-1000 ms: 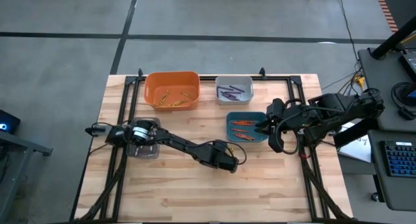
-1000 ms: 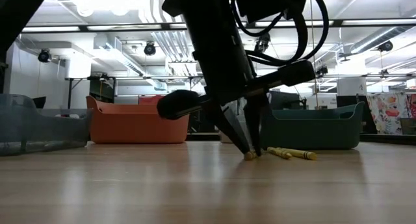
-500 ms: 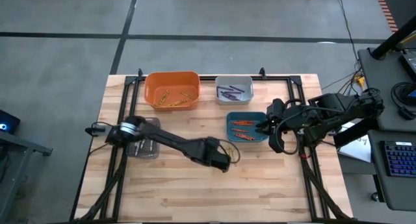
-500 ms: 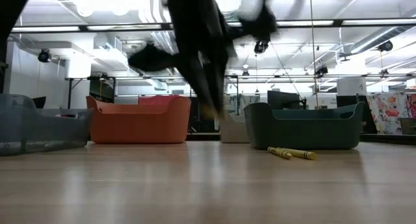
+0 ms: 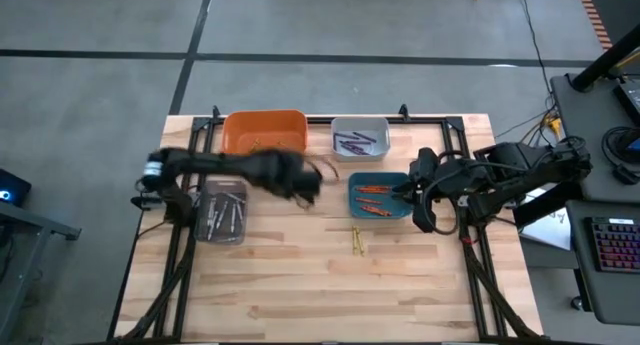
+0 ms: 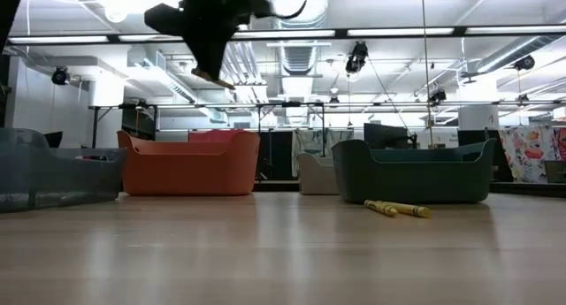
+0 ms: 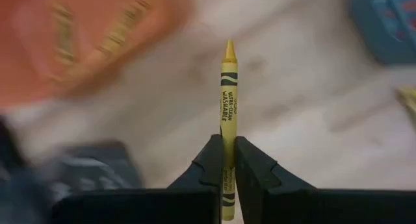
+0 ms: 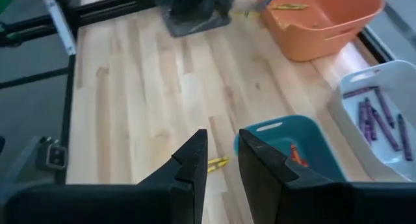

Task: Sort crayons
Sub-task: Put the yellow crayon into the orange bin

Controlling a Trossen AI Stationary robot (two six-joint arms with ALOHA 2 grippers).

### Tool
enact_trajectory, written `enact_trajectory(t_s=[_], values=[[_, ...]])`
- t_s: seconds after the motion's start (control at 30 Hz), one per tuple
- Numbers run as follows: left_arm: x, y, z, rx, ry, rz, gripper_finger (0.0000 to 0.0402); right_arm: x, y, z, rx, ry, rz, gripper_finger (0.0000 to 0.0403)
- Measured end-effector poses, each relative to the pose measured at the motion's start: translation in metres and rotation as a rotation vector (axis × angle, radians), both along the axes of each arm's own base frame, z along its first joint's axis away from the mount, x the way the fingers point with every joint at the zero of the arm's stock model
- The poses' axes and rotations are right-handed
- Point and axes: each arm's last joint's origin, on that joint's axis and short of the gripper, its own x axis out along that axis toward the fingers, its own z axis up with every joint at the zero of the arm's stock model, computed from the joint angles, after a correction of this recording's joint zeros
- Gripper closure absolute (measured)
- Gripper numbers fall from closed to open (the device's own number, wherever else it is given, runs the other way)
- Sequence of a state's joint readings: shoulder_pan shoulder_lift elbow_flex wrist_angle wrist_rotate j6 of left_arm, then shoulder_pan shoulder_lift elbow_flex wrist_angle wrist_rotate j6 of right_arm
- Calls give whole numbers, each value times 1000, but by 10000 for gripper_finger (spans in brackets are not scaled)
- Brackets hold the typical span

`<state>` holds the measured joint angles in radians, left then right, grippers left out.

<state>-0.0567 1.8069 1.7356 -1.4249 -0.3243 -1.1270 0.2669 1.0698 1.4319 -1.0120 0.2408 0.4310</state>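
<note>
My left gripper [image 5: 303,182] hangs high above the table by the orange bin's [image 5: 265,138] near right corner, shut on a yellow crayon [image 7: 228,100]. In the low view it shows high up [image 6: 212,68]. Two more yellow crayons [image 5: 356,240] lie flat on the wood near the table's middle. Yellow crayons lie in the orange bin, purple ones in the white bin [image 5: 360,138] and orange-red ones in the teal bin [image 5: 378,195]. My right gripper [image 8: 223,141] waits open over the teal bin's right edge, with nothing between its fingers. My left gripper pinches the yellow crayon's rear part [image 7: 227,160] between its two fingers [image 7: 212,160]. The crayon runs along the fingers, and most of its length, tip first [image 7: 229,49], sticks out past them. The fingers point steeply down, and the crayon is lifted clear of the table.
A clear grey bin [image 5: 222,213] with grey sticks stands at the left, near the left arm's base. A black frame rail [image 5: 430,118] runs round the table's far and side edges. Bare wood [image 5: 300,285] stretches across the near half.
My left gripper has taken a yellow crayon off the table's middle, beside the two that still lie there. It has risen fast and swung toward the far left, to the orange bin. The crayon has gone up with it, clear of the wood.
</note>
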Motion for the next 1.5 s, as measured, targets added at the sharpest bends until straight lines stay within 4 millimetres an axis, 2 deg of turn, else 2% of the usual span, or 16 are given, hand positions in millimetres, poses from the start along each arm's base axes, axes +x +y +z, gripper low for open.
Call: enact_trajectory(t_s=[0.1,0.3,0.43,0.57,0.67,0.9,1.13,1.5], values=[[-19,41,5,19,26,-1,401,2,-8,0,-17,-9,-58,328],[-54,118,-9,23,-5,-6,401,10,-33,6,-24,-89,-211,328],[-76,166,-38,-9,-81,27,402,17,-49,11,-19,-160,-292,328],[-95,197,-66,-38,-133,62,402,28,-63,9,-16,-172,-356,328],[-105,208,-86,-50,-110,82,402,37,-69,3,-3,-154,-395,328],[-118,220,-110,-60,-85,97,402,60,-74,-15,7,-80,-426,328],[-120,222,-114,-27,-56,113,396,76,-75,-29,8,-25,-434,328],[-118,223,-110,-19,-58,109,337,79,-75,-33,70,-20,-466,328]])
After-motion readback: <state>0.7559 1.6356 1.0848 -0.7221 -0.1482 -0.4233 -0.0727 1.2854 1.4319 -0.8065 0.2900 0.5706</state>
